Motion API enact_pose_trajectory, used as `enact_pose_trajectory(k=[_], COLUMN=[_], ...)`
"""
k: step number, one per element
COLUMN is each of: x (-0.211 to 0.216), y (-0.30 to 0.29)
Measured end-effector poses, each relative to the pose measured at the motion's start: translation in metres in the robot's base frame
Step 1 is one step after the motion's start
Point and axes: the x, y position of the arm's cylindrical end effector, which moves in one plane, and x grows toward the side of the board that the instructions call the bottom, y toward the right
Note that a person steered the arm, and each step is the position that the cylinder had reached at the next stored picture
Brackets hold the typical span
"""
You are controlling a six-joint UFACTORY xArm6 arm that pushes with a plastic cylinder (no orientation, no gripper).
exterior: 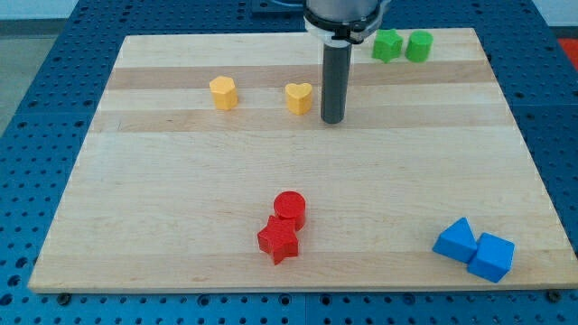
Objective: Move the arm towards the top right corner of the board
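Observation:
My dark rod comes down from the view's top centre, and my tip (332, 120) rests on the wooden board (181, 181) just right of a yellow heart block (299, 97), a small gap apart. A yellow pentagon-like block (223, 92) sits further left. Near the board's top right stand a green star-like block (387, 45) and a green cylinder (418, 46), side by side, up and to the right of my tip.
A red cylinder (290, 208) and a red star block (278, 241) touch each other at the bottom centre. Two blue blocks (454, 241) (492, 257) touch at the bottom right. A blue perforated table surrounds the board.

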Motion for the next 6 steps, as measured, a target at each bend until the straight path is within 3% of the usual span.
enact_pose_trajectory(k=[3, 6], x=[-0.03, -0.018], y=[-0.013, 0.02])
